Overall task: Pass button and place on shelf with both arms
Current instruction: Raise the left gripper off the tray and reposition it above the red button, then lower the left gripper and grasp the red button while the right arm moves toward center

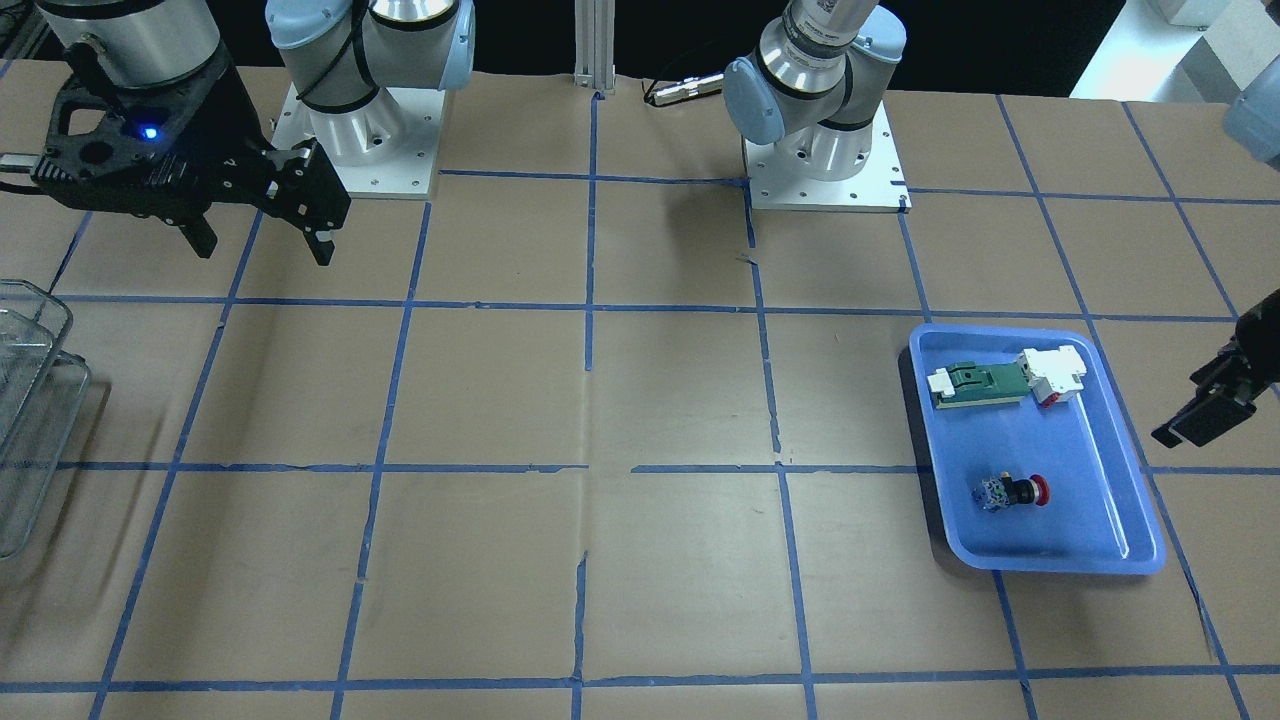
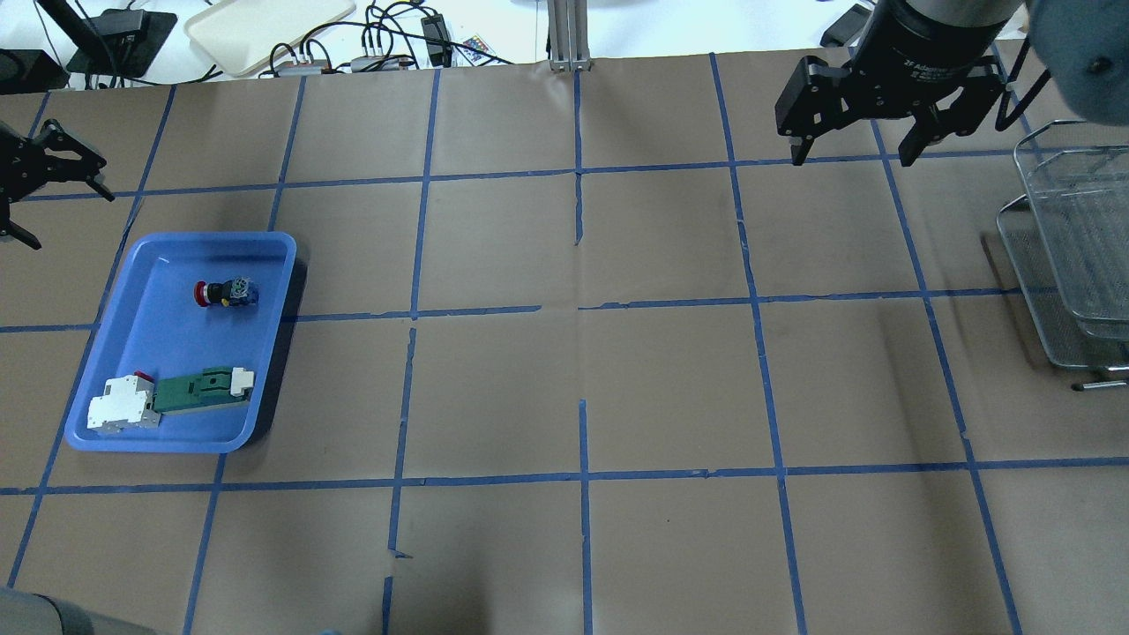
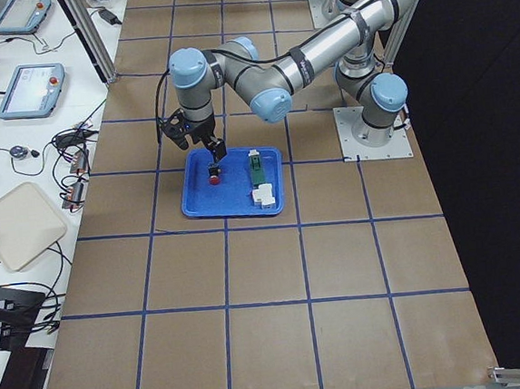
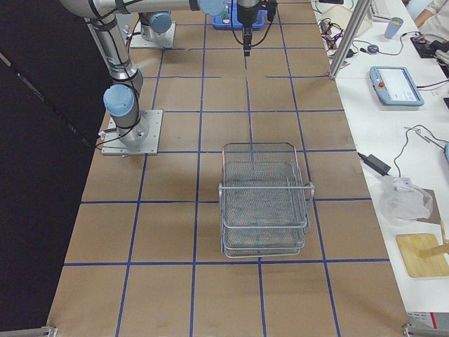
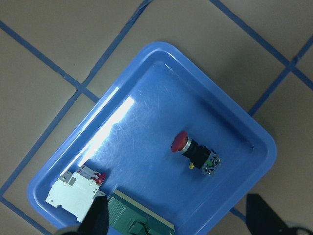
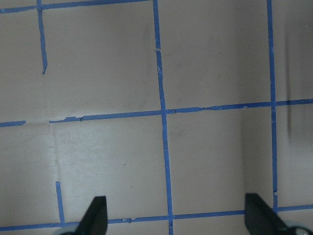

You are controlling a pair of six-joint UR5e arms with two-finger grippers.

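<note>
The button [image 5: 195, 152] is lying on its side in the blue tray [image 5: 146, 63] by the worktop's left edge. The left gripper [image 5: 177, 215] is hovering spread above it. I reckon that round body could be rolling away as the fingers close. The right gripper [image 2: 852, 159] is hanging spread and empty near the shelf [image 2: 1072, 256] at the right edge.

The brown surface [image 6: 102, 161] carries blue tape lines [image 6: 165, 142]; the right pincer [image 6: 177, 218] (fingertips [image 6: 96, 215] spread wide) shows along the bottom edge.
</note>
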